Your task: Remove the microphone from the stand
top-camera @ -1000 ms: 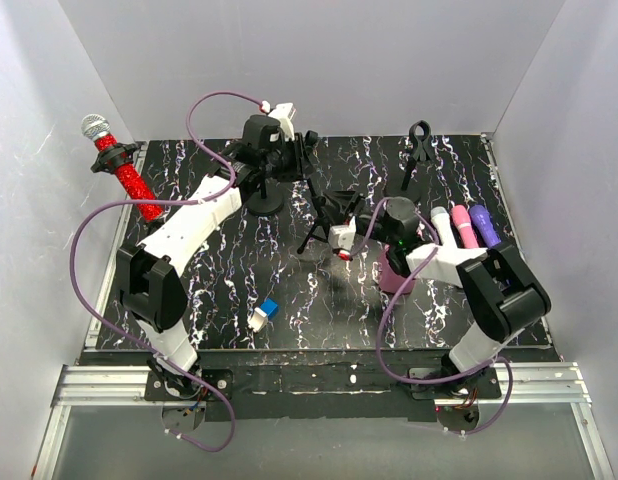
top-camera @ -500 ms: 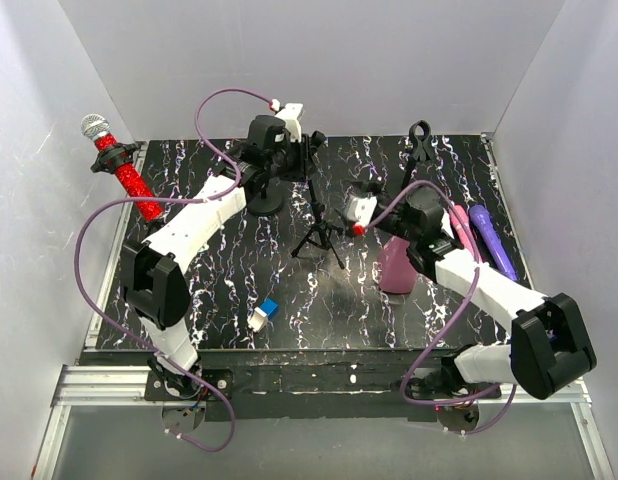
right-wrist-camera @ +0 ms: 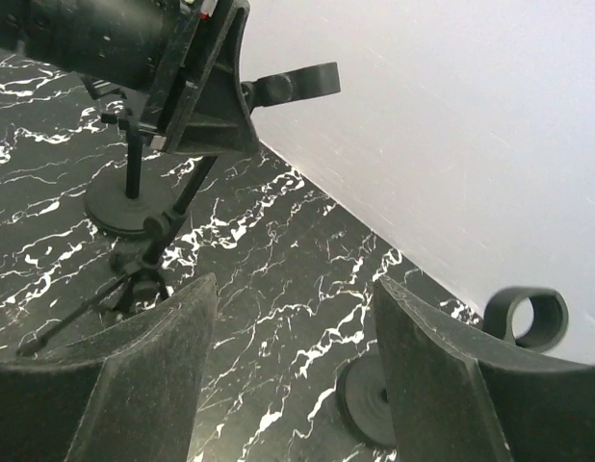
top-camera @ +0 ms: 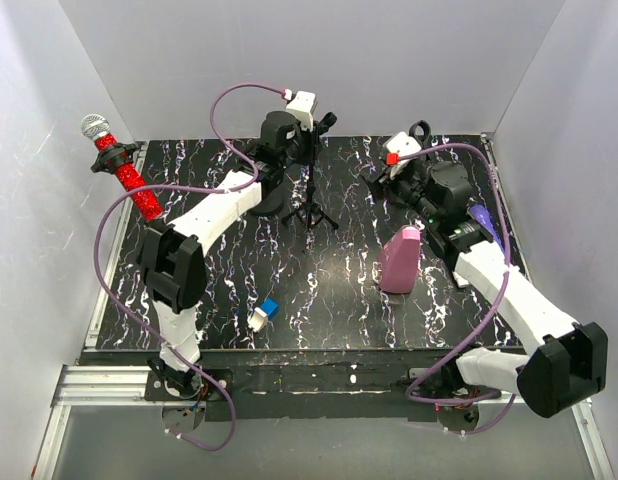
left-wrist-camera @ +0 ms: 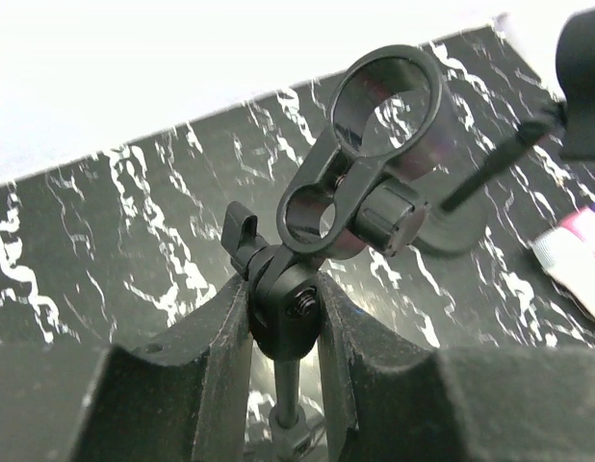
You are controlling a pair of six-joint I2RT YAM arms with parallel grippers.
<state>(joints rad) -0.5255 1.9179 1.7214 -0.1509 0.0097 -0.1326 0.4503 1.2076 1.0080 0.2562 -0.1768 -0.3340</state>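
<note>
A red glitter microphone (top-camera: 127, 180) with a silver head sits tilted in a clip at the far left edge, away from both grippers. My left gripper (top-camera: 307, 130) is shut on the swivel neck (left-wrist-camera: 288, 308) of a black tripod stand (top-camera: 311, 208). That stand's ring clip (left-wrist-camera: 389, 96) is empty. My right gripper (top-camera: 384, 176) hangs open over the back right of the mat, with only marble mat between its fingers (right-wrist-camera: 134, 385). The right wrist view also shows the tripod stand's empty clip (right-wrist-camera: 297, 85).
A black round-base stand (top-camera: 267, 200) stands behind my left arm. Another with an empty clip (top-camera: 420, 135) is at the back right, its base (right-wrist-camera: 370, 399) near my right finger. A dusty pink object (top-camera: 400, 258), a purple microphone (top-camera: 482, 214) and a small blue-white block (top-camera: 263, 314) lie on the mat.
My right arm swung from the tripod stand at the centre to the back right, and its jaws opened. The left gripper kept hold of the tripod stand, which shifted slightly toward the back.
</note>
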